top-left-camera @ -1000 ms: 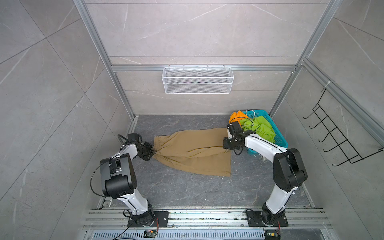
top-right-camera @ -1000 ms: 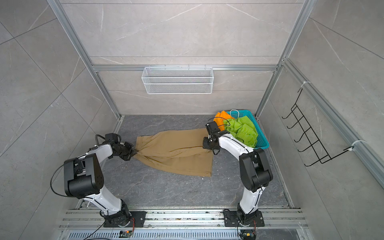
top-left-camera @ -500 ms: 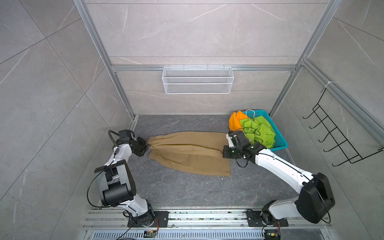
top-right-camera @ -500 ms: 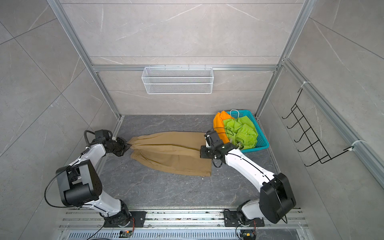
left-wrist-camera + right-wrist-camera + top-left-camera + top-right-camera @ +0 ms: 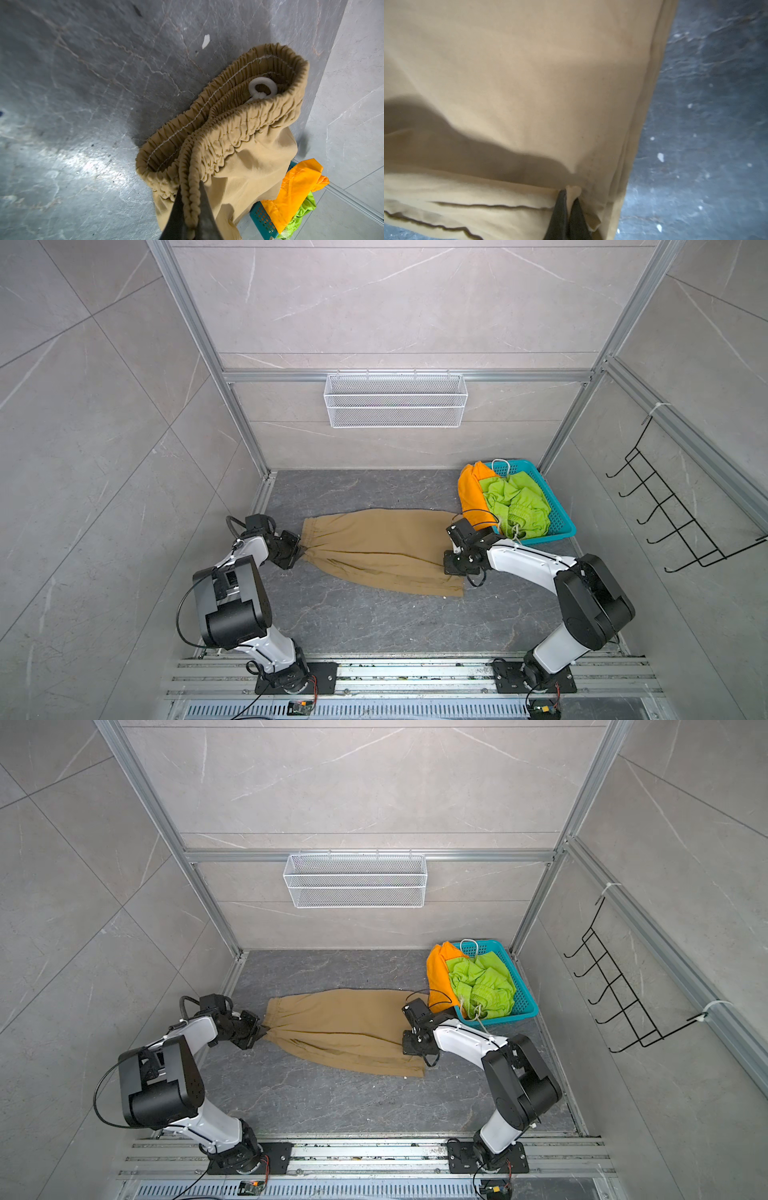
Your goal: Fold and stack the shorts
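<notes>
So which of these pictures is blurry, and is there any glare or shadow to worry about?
Right wrist view: soft and blurred, a dark shadow across the khaki shorts. Left wrist view: sharp, with a bright glare patch on the grey tabletop. Both top views: evenly lit and sharp.

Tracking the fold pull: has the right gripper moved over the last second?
Yes. The right gripper, pinching the tan shorts, has moved away from the basket and toward the front rail.
</notes>
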{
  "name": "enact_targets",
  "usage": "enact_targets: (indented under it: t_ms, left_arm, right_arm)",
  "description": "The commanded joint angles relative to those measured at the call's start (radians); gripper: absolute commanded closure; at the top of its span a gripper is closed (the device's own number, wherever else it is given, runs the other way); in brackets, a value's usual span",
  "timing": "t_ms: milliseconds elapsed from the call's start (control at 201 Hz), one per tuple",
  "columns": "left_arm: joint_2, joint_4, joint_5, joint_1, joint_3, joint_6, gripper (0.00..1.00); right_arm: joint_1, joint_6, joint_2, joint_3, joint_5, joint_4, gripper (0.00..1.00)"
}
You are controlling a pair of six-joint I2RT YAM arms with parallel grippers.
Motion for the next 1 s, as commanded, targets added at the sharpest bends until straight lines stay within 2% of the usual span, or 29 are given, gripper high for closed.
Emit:
enact_targets:
  t_ms: [0,115,219,279,408,488,568,608,672,752,991]
  left_arm:
    - [-0.031,0.023,0.011,-0.007,-0.016,0.018,1.00]
    - [-0.034,0.033,0.007,-0.026,-0.026,0.019,1.00]
    - [-0.028,0.034,0.014,-0.029,-0.022,0.017,1.00]
    - [-0.026,0.034,0.017,-0.029,-0.022,0.022,1.00]
    - [-0.018,0.027,0.020,-0.028,-0.015,0.026,1.00]
    - [-0.022,0.023,0.021,-0.028,-0.014,0.031,1.00]
    - [-0.027,0.020,0.021,-0.029,-0.014,0.035,1.00]
    - [-0.027,0.017,0.021,-0.027,-0.012,0.035,1.00]
    - [-0.027,0.010,0.018,-0.027,-0.007,0.039,1.00]
    - [-0.023,-0.006,0.010,-0.024,0.001,0.044,1.00]
    - [-0.022,-0.020,-0.007,-0.018,0.001,0.048,1.00]
  right_arm:
    - [-0.004,-0.029,-0.068,0.010,0.035,-0.045,0.79]
    - [-0.004,-0.017,-0.089,-0.016,-0.031,-0.046,0.57]
    - [-0.004,0.011,-0.139,-0.042,-0.056,-0.036,0.45]
    - [-0.007,0.020,-0.150,-0.045,-0.057,-0.041,0.40]
    - [-0.020,0.029,-0.156,-0.053,-0.085,-0.043,0.38]
    - [-0.021,0.029,-0.166,-0.064,-0.093,-0.044,0.42]
    - [-0.021,0.024,-0.167,-0.078,-0.096,-0.045,0.53]
    - [-0.021,0.023,-0.166,-0.092,-0.101,-0.040,0.62]
    - [-0.022,0.022,-0.171,-0.120,-0.108,-0.029,0.85]
    - [-0.021,0.023,-0.184,-0.159,-0.107,-0.025,0.99]
    - [-0.021,0.008,-0.224,-0.261,-0.088,-0.030,1.00]
